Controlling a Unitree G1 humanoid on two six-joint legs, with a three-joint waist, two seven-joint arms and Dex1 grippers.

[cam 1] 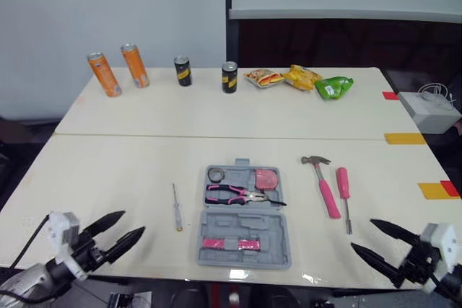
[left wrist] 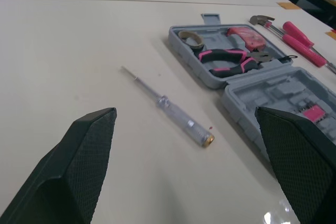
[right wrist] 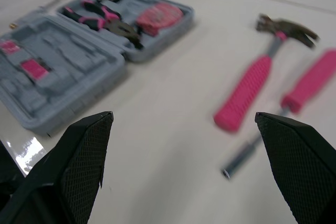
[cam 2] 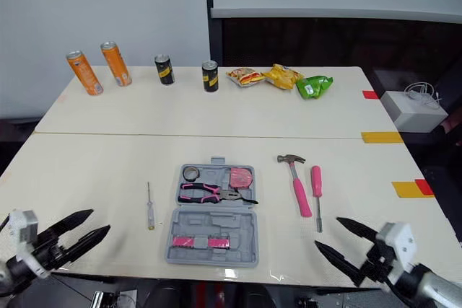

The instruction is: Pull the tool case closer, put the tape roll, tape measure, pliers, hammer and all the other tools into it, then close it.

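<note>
Left gripper (cam 1: 131, 223) jaws released, empty | right gripper (cam 1: 362, 234) likewise | tool case (cam 1: 245, 223) open between them, holding tape roll (cam 1: 216, 174), pliers (cam 1: 242, 195), tape measure (cam 1: 266, 178) | hammer (cam 1: 325, 187), pink screwdriver (cam 1: 343, 189) on its right | clear screwdriver (cam 1: 177, 212) on its left | cans (cam 1: 105, 74), snack bags (cam 1: 302, 77) at far edge

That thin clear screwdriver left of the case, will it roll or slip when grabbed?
Probably rolls: the screwdriver has a round, smooth clear handle lying flat on the table. Likely light and stiff, given its thin metal shaft.
</note>
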